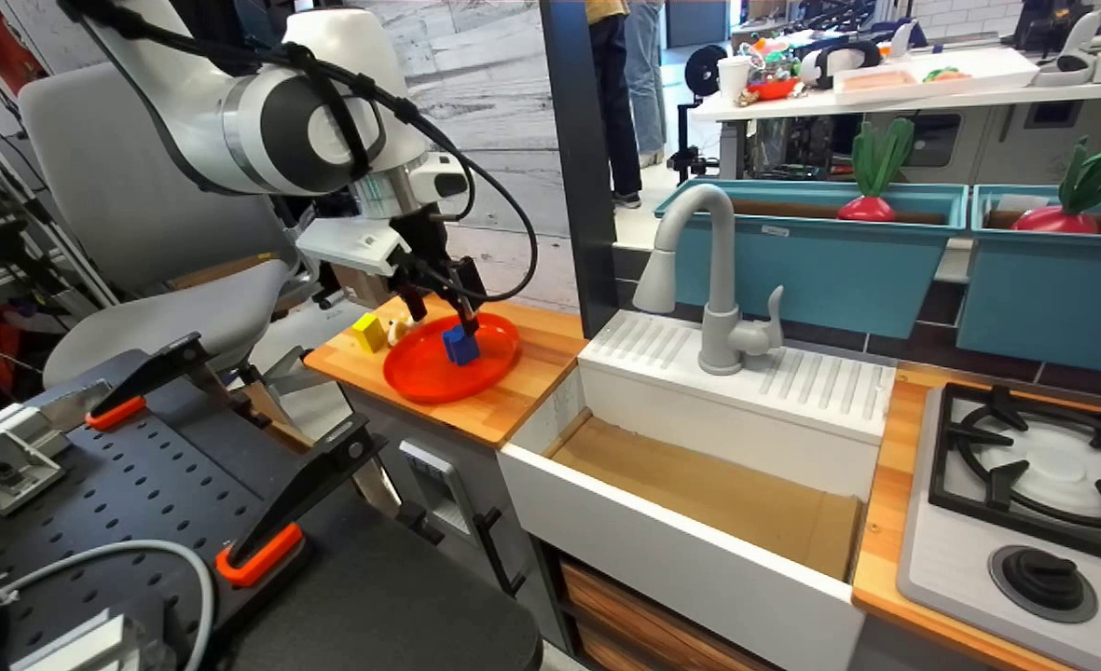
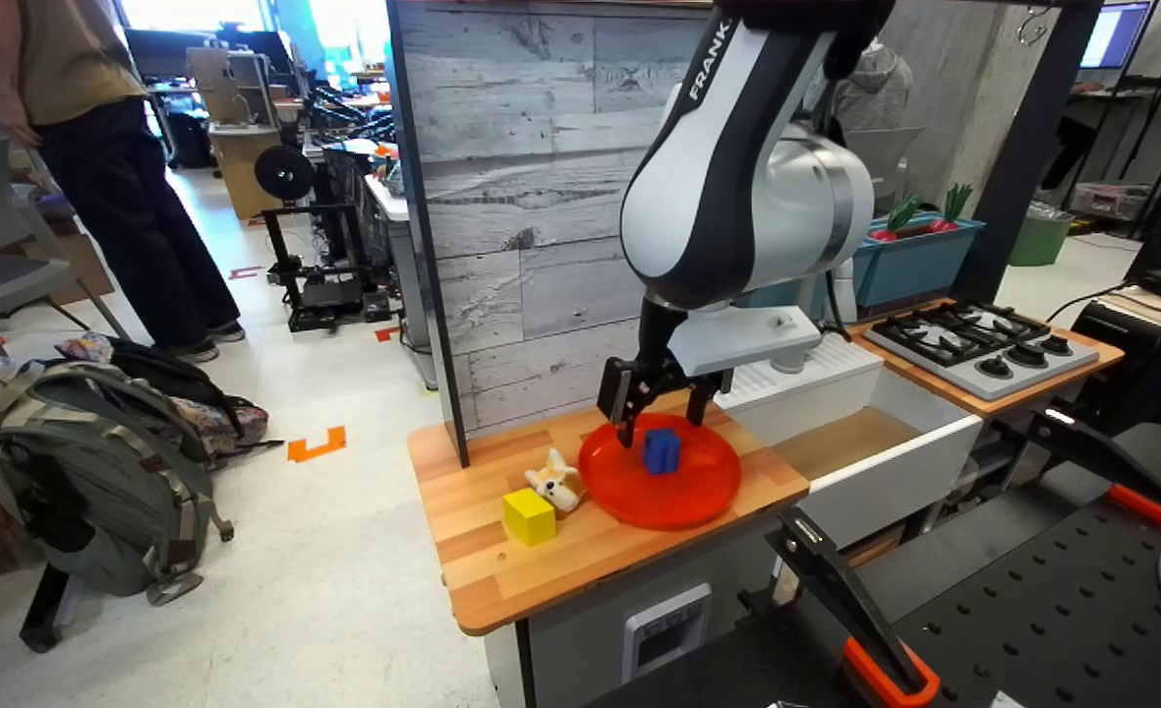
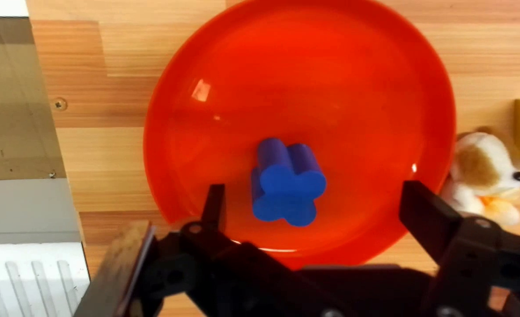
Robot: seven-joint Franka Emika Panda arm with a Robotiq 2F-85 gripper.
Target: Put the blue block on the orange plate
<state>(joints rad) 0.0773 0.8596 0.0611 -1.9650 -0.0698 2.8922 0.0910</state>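
The blue block (image 3: 288, 182) is seen on the orange plate (image 3: 312, 88); the putting-down seems done; the end effector (image 3: 314, 188) is spread wide, nothing held, and should next be lifted away.

Whitewashed plank wall (image 2: 531, 197); pale floor (image 2: 315, 551); grey chair (image 1: 140, 168); bright far window (image 2: 197, 12).

The arm (image 2: 742, 187) is bent downward, its black jaws pointing down, spread apart
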